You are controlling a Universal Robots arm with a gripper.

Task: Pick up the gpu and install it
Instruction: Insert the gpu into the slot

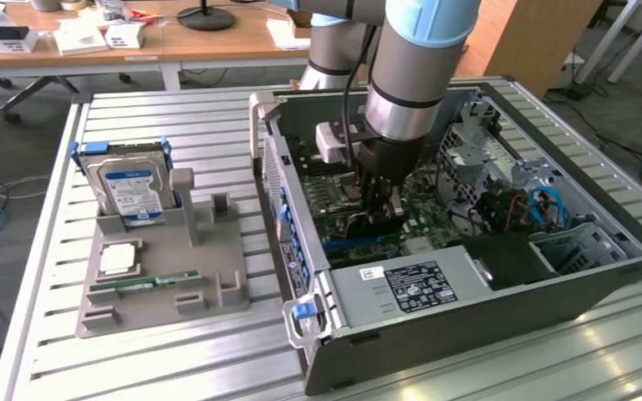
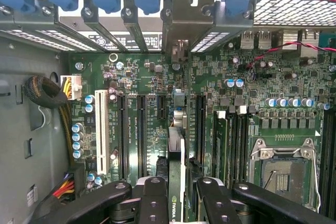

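Note:
In the wrist view the gpu (image 2: 177,140) stands edge-on between my two black fingers (image 2: 152,198), its metal bracket up against the case's rear slot openings. My gripper (image 2: 177,195) is shut on it. The card sits low over the green motherboard (image 2: 142,77), in line with the long black expansion slots; whether it is seated I cannot tell. In the exterior view my gripper (image 1: 374,205) reaches straight down into the open computer case (image 1: 588,267), with the dark card (image 1: 354,222) at its tip just above the board.
A grey holder tray (image 1: 154,309) lies at the exterior view's left with a silver hard drive (image 1: 131,188), a processor chip (image 1: 118,257) and a green memory stick (image 1: 143,286). Inside the case are the power supply (image 1: 405,288), blue cables (image 1: 544,205) and the processor socket (image 2: 283,174).

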